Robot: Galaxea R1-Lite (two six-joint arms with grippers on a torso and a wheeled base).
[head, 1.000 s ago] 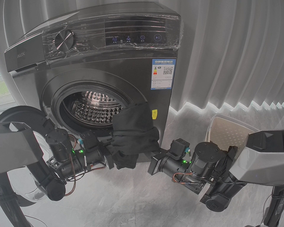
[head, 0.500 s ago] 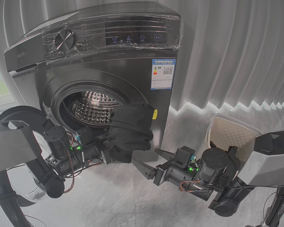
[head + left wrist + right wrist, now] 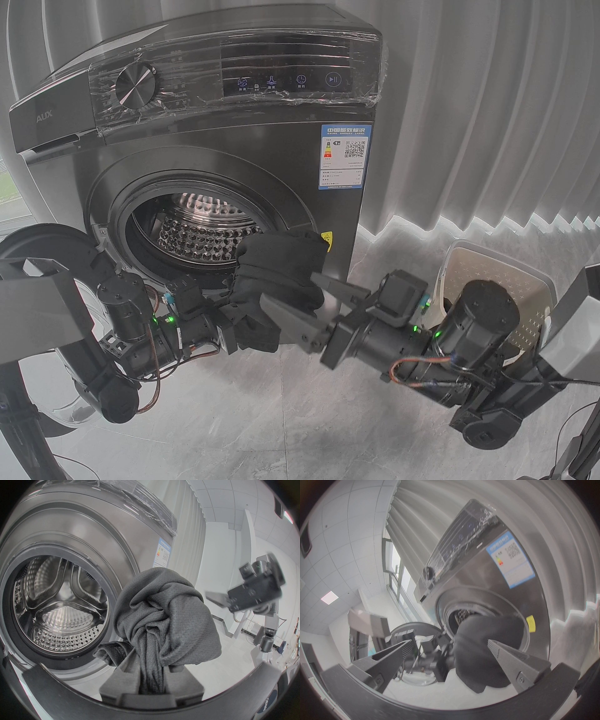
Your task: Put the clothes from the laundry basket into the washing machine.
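Cloth [image 3: 281, 265] at the washing machine [image 3: 187, 134] door
Left gripper [image 3: 151, 680] pinches it at the hole's [image 3: 194, 231] 4 o'clock to push it in; right gripper [image 3: 290, 292], wide open, hangs beside, maybe to help.

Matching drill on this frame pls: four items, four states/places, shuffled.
Items:
1 left gripper
2 right gripper
3 washing machine door
4 laundry basket

States/places:
a open, holding nothing
b on the floor, at the robot's right
c shut on the dark garment
d swung open, at the robot's left

Pairs: 1-c, 2-a, 3-d, 4-b
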